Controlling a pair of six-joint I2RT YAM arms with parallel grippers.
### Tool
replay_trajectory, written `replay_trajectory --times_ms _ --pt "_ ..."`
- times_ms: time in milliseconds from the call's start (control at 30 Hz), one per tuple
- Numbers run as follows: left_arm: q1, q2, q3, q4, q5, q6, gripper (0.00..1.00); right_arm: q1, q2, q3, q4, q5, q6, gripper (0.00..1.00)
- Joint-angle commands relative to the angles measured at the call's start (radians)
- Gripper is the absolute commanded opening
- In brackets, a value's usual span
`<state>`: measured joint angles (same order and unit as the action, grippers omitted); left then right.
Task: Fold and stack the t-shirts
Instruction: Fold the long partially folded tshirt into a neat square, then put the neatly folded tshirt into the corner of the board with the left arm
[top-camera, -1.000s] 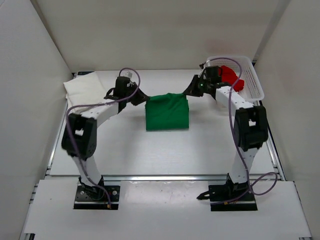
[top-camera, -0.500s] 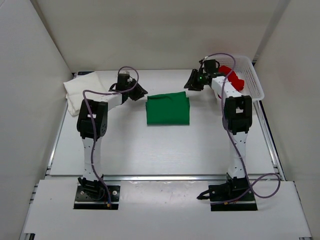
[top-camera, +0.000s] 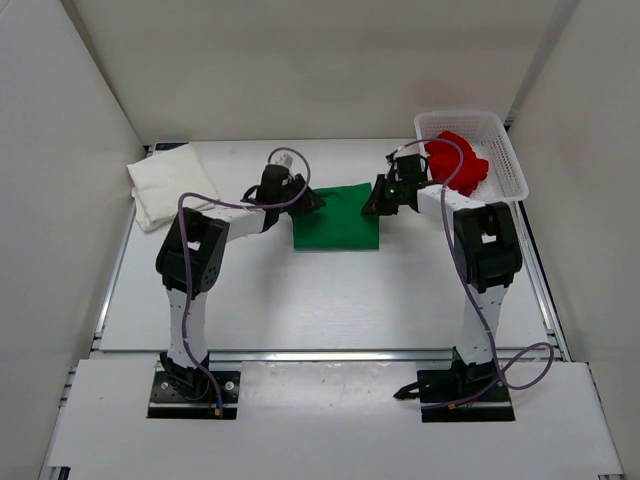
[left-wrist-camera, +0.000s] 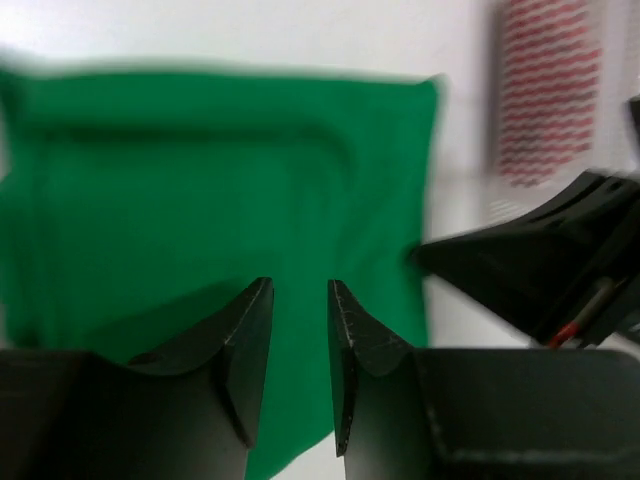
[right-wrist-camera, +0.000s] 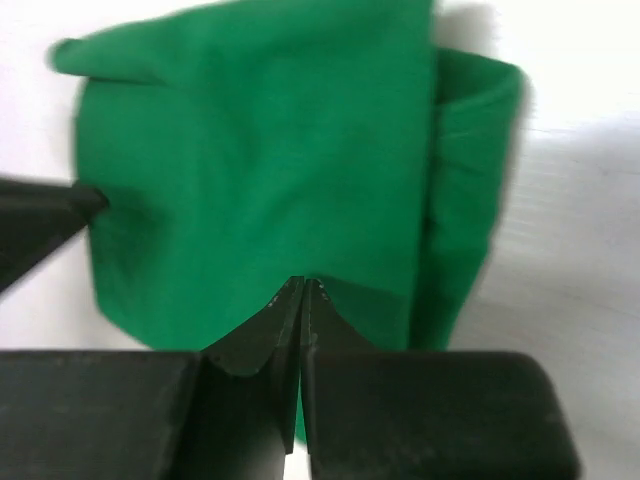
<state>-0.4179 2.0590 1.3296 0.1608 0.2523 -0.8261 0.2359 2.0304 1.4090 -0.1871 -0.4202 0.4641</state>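
starting at ten o'clock on the pale tabletop (top-camera: 320, 300), the white cloth t-shirt (top-camera: 160, 185) lies as a folded bundle, well apart from my arms. moving right, my left gripper (top-camera: 308, 202) sits low at the nine o'clock edge of the bright green cloth t-shirt (top-camera: 337, 220). its jaws are parted by only a narrow slit, with green showing through and nothing held between them. the green shirt lies flat near the table's middle, a little toward twelve o'clock, already a neat rectangle with a doubled layer along one side. my right gripper (top-camera: 380, 198) is at the shirt's three o'clock edge with its jaws pressed together. i cannot tell whether any cloth is nipped between the tips. further right, at two o'clock, the red cloth t-shirt (top-camera: 458, 162) is crumpled inside the white plastic mesh basket (top-camera: 513, 160).

i judge the green shirt's fold to be at its finish, with both grippers tidying its sides. the next move calls for pinching both side edges together, lifting evenly so the layers do not slip, and carrying it toward ten o'clock onto the white shirt. the red one is still to fold.
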Motion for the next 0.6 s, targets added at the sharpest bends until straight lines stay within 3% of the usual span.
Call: replay_trajectory --times_ms 0,300,400,567 --pt "0.019 -0.035 -0.134 0.07 0.021 -0.027 0.4 -0.041 0.051 -0.001 0.078 -0.026 0.016 0.0" --pt "-0.062 -0.293 -0.624 0.31 -0.025 -0.108 0.41 -0.012 0.016 -0.007 0.045 0.027 -0.012 0.0" --pt "-0.088 -0.38 -0.685 0.332 -0.047 -0.111 0.46 0.012 -0.042 0.018 0.009 0.02 -0.028 0.0" --pt "-0.039 -0.574 -0.742 0.252 -0.111 -0.048 0.64 0.054 -0.18 -0.036 0.026 0.017 -0.022 0.17"
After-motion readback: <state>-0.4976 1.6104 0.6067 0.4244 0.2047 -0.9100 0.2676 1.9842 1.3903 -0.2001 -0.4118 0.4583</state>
